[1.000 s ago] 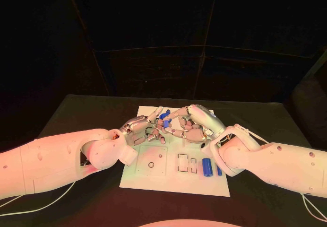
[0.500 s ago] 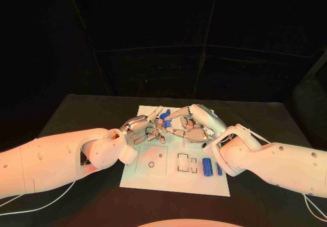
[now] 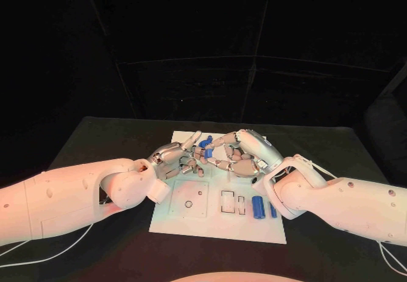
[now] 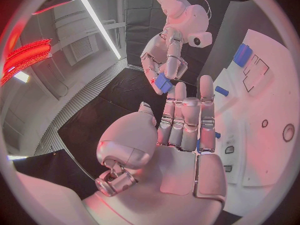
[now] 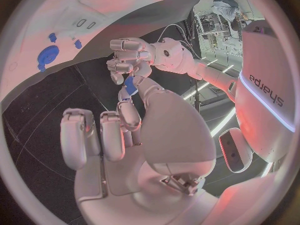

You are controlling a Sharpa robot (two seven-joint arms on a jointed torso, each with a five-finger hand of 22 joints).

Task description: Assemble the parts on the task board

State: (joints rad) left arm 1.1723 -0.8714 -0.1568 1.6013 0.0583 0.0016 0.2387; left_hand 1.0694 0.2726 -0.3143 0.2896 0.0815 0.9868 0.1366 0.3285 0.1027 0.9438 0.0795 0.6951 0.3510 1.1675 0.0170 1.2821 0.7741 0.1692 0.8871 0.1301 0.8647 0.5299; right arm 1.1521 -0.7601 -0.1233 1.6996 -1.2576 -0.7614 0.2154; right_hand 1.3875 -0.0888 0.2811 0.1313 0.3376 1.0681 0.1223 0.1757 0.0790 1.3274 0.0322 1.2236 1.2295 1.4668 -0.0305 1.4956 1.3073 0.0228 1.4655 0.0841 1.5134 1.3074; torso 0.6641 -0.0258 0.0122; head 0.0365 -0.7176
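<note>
Board [image 3: 254, 226]: white plate on the black surface [image 3: 102, 141], under both hands.
Held part [image 3: 207, 153]: small blue piece, raised above the board's far half, between the two hands.
Right hand [image 3: 242, 154]: fingers curled, pinching the blue piece at the fingertips; the left wrist view shows it gripped there [image 4: 162, 82].
Left hand [image 3: 176, 161]: fingers extended toward the piece, just beside it; whether it touches cannot be told.
Axis: piece lies directly between the hands, the right one nearer.
Loose parts [image 3: 257, 207]: blue pieces on the board's near right.
</note>
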